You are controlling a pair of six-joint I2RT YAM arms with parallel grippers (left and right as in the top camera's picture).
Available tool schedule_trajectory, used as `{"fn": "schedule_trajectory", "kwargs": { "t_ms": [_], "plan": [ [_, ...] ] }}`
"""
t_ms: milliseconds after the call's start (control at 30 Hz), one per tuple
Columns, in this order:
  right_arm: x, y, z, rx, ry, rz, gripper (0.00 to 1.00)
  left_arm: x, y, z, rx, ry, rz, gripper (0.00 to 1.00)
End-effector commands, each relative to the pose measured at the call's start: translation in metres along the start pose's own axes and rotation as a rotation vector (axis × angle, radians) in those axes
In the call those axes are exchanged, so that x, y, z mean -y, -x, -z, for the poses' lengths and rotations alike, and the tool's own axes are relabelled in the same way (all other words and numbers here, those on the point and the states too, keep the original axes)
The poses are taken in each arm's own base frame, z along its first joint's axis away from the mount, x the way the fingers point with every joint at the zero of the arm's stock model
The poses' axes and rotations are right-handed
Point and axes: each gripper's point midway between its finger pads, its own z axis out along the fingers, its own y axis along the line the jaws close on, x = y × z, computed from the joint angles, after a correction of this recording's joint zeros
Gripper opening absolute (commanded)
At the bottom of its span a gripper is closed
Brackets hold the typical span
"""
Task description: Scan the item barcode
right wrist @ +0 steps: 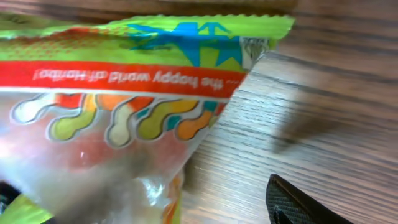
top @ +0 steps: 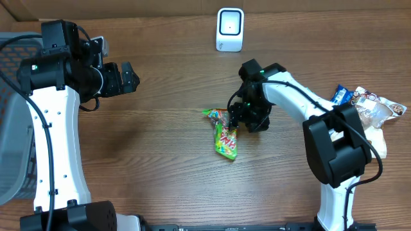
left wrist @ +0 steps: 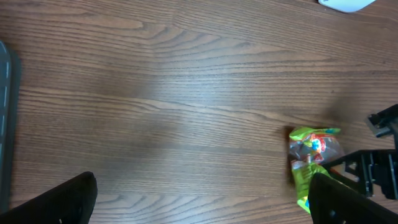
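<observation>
A green candy bag (top: 225, 135) with red and colourful print lies flat on the wooden table, mid-table. My right gripper (top: 239, 119) hangs low over its upper end. In the right wrist view the bag (right wrist: 124, 93) fills the left side. One black finger (right wrist: 292, 202) stands apart from it over bare wood, and the other finger is hidden, so the jaws stand open. The white scanner (top: 230, 29) stands at the back edge. My left gripper (top: 128, 78) is open and empty at the far left, and in its wrist view the bag (left wrist: 311, 155) lies to the right.
Several snack packets (top: 369, 112) lie at the right edge, a blue one (top: 342, 95) among them. A grey basket (top: 9, 128) stands at the left edge. Bare wood lies between the two arms.
</observation>
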Motion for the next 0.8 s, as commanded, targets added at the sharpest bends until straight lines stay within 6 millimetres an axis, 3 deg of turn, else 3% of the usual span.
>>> {"fn": "schedule_trajectory", "kwargs": {
  "t_ms": [0, 167, 267, 400, 667, 767],
  "plan": [
    [-0.014, 0.019, 0.031, 0.088, 0.009, 0.118, 0.72, 0.003, -0.002, 0.000, -0.003, -0.012, -0.024, 1.00],
    [-0.044, 0.036, 0.083, 0.210, 0.036, 0.161, 0.78, 0.003, -0.002, 0.000, -0.003, -0.012, -0.024, 1.00],
    [-0.058, 0.040, 0.099, 0.247, 0.057, 0.161, 0.77, 0.003, -0.002, 0.000, -0.003, -0.012, -0.024, 1.00],
    [-0.067, 0.035, 0.091, 0.238, 0.038, 0.191, 0.77, 0.003, -0.002, 0.000, -0.003, -0.012, -0.024, 1.00],
    [-0.061, 0.026, 0.050, 0.287, -0.238, 0.164, 0.84, 0.003, -0.002, 0.000, -0.003, -0.012, -0.024, 1.00],
    [-0.059, 0.024, 0.036, 0.311, -0.336, 0.199, 0.93, 0.003, -0.002, 0.000, -0.003, -0.012, -0.024, 0.99]
  ]
}}
